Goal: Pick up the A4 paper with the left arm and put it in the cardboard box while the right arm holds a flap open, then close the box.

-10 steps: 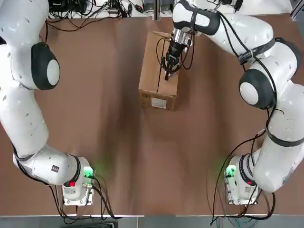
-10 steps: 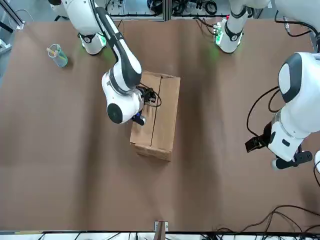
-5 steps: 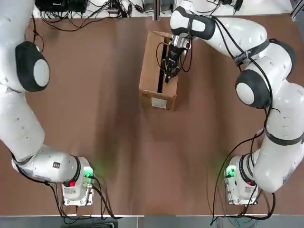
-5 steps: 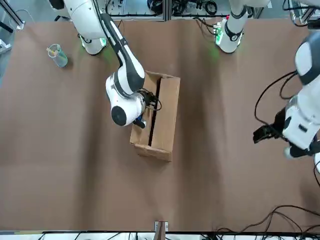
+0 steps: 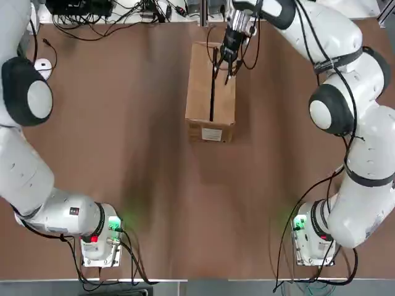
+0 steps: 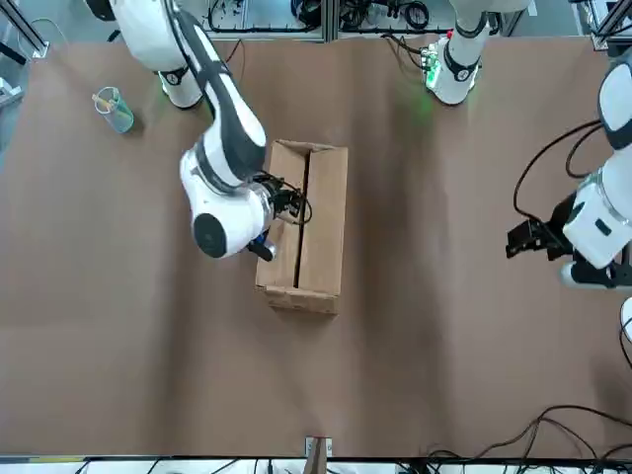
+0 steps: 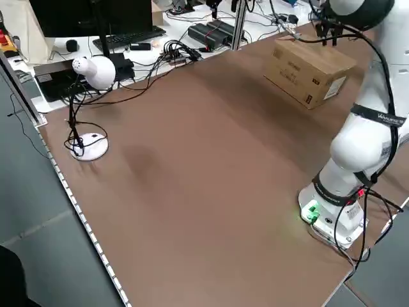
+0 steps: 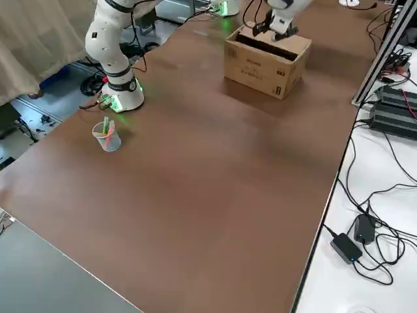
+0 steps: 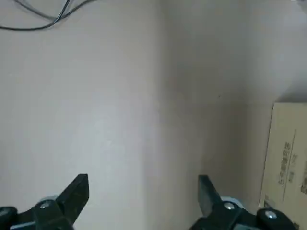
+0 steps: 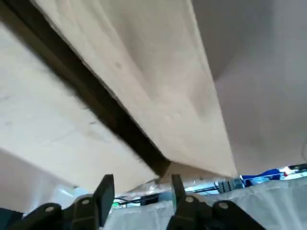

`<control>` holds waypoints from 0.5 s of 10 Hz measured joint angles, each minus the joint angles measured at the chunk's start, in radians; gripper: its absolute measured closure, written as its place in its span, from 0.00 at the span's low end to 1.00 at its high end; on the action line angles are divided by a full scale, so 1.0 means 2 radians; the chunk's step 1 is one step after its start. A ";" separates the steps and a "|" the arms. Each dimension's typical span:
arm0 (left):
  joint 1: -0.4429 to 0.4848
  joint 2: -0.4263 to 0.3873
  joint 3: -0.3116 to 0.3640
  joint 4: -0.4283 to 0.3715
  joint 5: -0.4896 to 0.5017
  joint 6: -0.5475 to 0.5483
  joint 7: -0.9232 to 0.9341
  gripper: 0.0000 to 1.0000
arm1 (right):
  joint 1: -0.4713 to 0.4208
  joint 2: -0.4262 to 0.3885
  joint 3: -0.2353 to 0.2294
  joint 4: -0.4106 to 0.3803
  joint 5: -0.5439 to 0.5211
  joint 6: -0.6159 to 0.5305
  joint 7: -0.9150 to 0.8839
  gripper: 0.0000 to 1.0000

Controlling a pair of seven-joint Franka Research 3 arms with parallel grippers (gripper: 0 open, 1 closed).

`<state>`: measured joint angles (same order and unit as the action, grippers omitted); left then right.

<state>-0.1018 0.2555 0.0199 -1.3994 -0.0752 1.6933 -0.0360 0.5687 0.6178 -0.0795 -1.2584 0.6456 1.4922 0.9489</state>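
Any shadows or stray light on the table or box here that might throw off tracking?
Top view: green glow from the base lights spills onto the table by both arm bases, and a soft shadow band lies left of the cardboard box. Front view: the same green patches. Right wrist view: the gap between the flaps is deep in shadow.
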 joint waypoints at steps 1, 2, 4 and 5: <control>0.000 -0.018 -0.002 -0.028 0.002 0.011 0.001 0.00 | -0.001 -0.001 -0.001 0.014 -0.004 -0.002 0.014 0.42; 0.002 -0.031 -0.005 -0.046 0.002 0.018 0.002 0.00 | -0.002 -0.004 -0.005 0.024 -0.015 -0.005 0.022 0.41; 0.010 -0.050 -0.014 -0.067 0.004 0.019 0.011 0.00 | -0.015 -0.031 -0.026 0.037 -0.063 -0.031 0.020 0.34; 0.013 -0.059 -0.015 -0.078 0.012 0.019 0.027 0.00 | -0.030 -0.054 -0.033 0.040 -0.088 -0.051 0.000 0.31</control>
<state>-0.0767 0.1374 -0.0098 -1.5560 -0.0521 1.7322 0.0185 0.5088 0.5089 -0.1448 -1.1776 0.4701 1.3895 0.9497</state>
